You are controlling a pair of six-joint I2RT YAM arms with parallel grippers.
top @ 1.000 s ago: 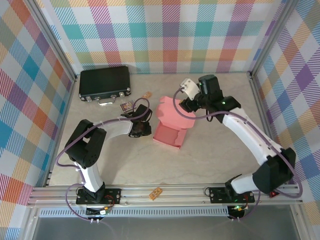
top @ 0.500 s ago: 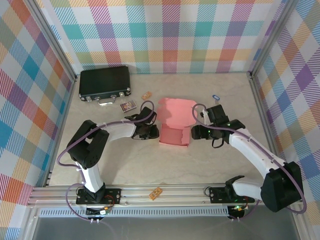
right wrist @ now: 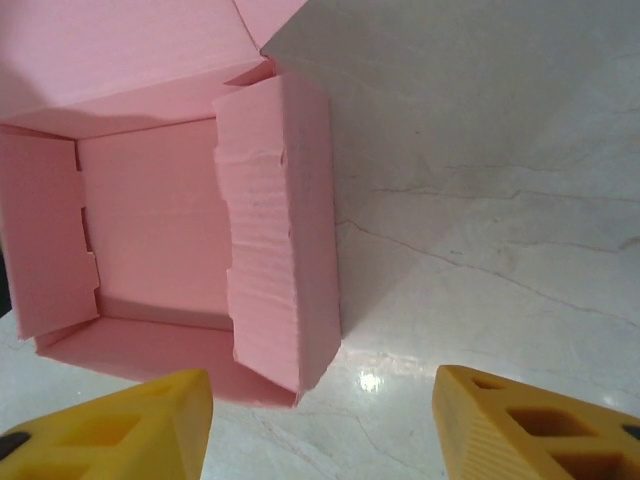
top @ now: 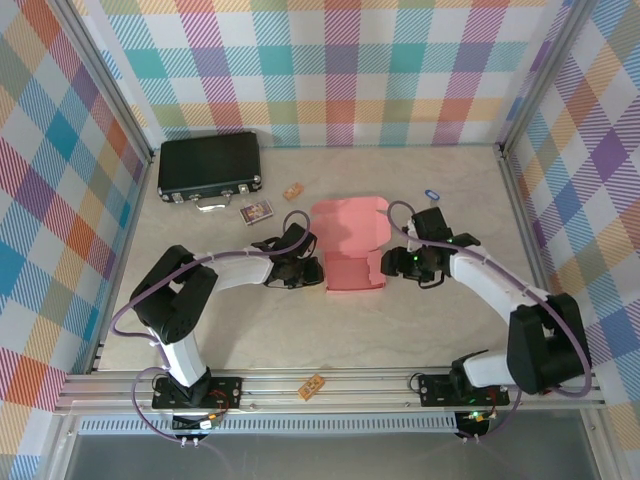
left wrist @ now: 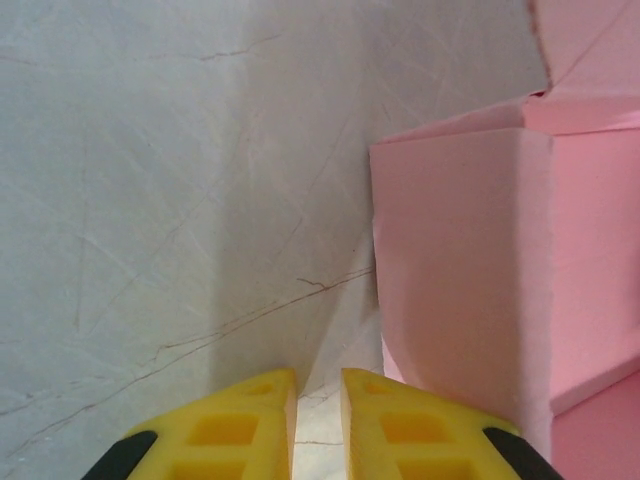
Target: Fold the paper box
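Observation:
The paper box point(top: 352, 245) is salmon-pink card, its tray point(right wrist: 150, 230) standing open on the table with the lid flap point(top: 348, 218) lying flat behind it. My left gripper point(top: 316, 270) rests low against the tray's left wall point(left wrist: 450, 280). Its yellow fingers point(left wrist: 385, 420) are shut to a thin slit with nothing between them. At the tray's right side, my right gripper point(top: 386, 262) stands open. Its fingertips point(right wrist: 150, 420) straddle the near corner of the double-folded right wall point(right wrist: 285, 230) without touching it.
A black hard case point(top: 210, 165) lies at the back left. A small card point(top: 257, 212) and a tan block point(top: 293, 190) sit behind my left arm. A blue clip point(top: 432, 193) lies at the back right, and a wooden piece point(top: 312, 385) rests on the front rail.
The box turned from askew to straight on the table and shifted right. My right gripper dropped to its right side and narrowed a little. My left gripper followed it rightward.

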